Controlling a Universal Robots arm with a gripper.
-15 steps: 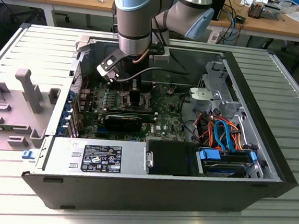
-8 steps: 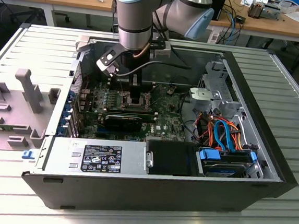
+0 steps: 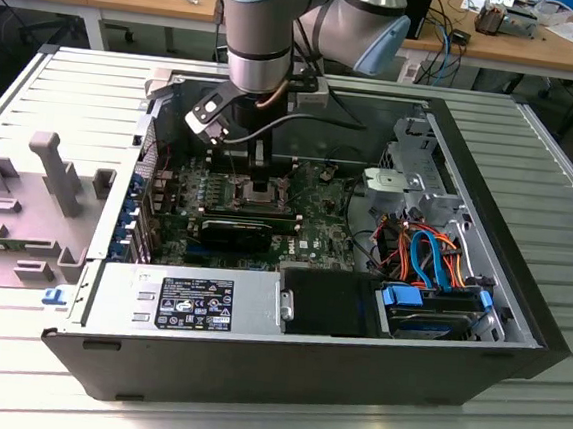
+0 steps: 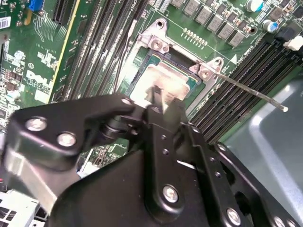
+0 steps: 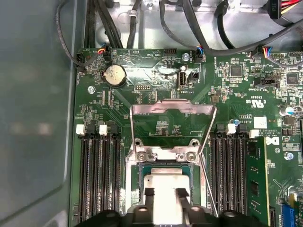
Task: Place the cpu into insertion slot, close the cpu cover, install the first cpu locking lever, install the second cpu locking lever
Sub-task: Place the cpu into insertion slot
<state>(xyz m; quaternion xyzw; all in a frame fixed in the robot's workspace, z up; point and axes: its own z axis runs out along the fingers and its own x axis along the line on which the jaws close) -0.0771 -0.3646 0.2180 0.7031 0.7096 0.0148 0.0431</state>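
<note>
The cpu [image 5: 165, 182] lies flat in the insertion slot [image 5: 131, 189], its silver top showing in both wrist views [image 4: 165, 78]. My gripper [image 5: 165, 193] hangs just over the chip with its two black fingertips [image 5: 149, 195] a little apart and only the chip's top showing in the gap. The cpu cover [image 5: 173, 108] stands swung up on its hinge behind the socket. A thin wire locking lever [image 4: 251, 92] sticks out unlatched beside the socket [image 5: 208, 184]. In the exterior view the gripper [image 3: 259, 184] reaches down into the open computer case onto the socket [image 3: 230, 194].
Black memory slots [image 5: 97, 179] flank the socket on both sides [image 5: 229, 175]. A long black card [image 3: 235, 232] lies in front of it. A power supply [image 3: 189, 301], orange and blue cables [image 3: 428, 257] and the case wall [image 5: 33, 118] hem in the board. Grey fixtures [image 3: 27, 202] sit outside the case.
</note>
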